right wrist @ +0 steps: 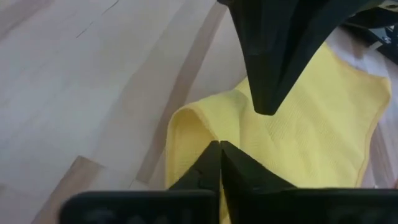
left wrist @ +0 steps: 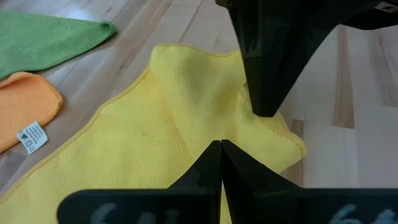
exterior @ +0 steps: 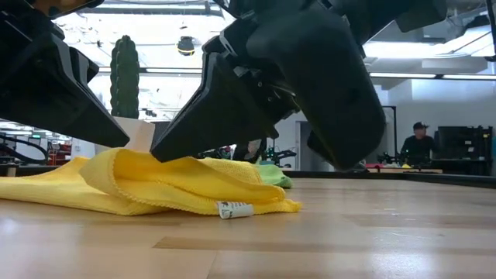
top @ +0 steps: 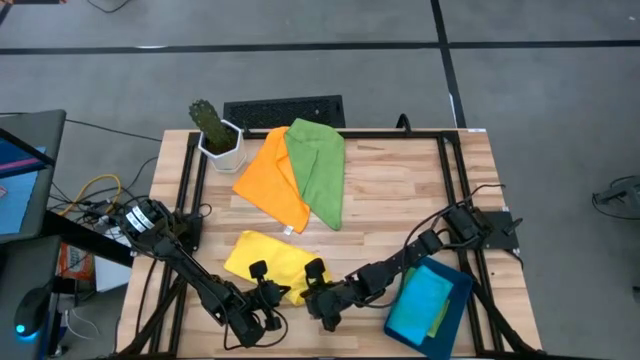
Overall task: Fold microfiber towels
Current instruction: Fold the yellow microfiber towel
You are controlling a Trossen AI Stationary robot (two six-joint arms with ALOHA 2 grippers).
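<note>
A yellow towel (top: 262,260) lies bunched on the wooden table's near middle, its white label (exterior: 232,209) at the near edge. My left gripper (top: 268,293) is shut at the towel's near edge. My right gripper (top: 316,290) is shut at its near right corner. At the far middle lie an orange towel (top: 270,180) and a green towel (top: 320,170), the green one partly over the orange. A blue towel (top: 422,298) rests in the tray at the near right. My left gripper (left wrist: 221,144) is shut on the yellow towel near its near edge (left wrist: 186,155), coming slanting down from the near left. The fingers hide the pinched spot. The towel stays on the table, slack and wrinkled. My right gripper (right wrist: 221,144) is shut on the yellow towel at a raised, rolled-over edge (right wrist: 186,127), slanting down from the near right. Its fingertips cover the contact, so one layer or several cannot be told. The towel's remaining part lies on the table.
A white pot with a cactus (top: 215,132) stands at the far left, a dark keyboard (top: 283,110) beyond the far edge. The dark teal tray (top: 455,310) sits at the near right corner. Bare wood lies open across the far right (top: 400,190).
</note>
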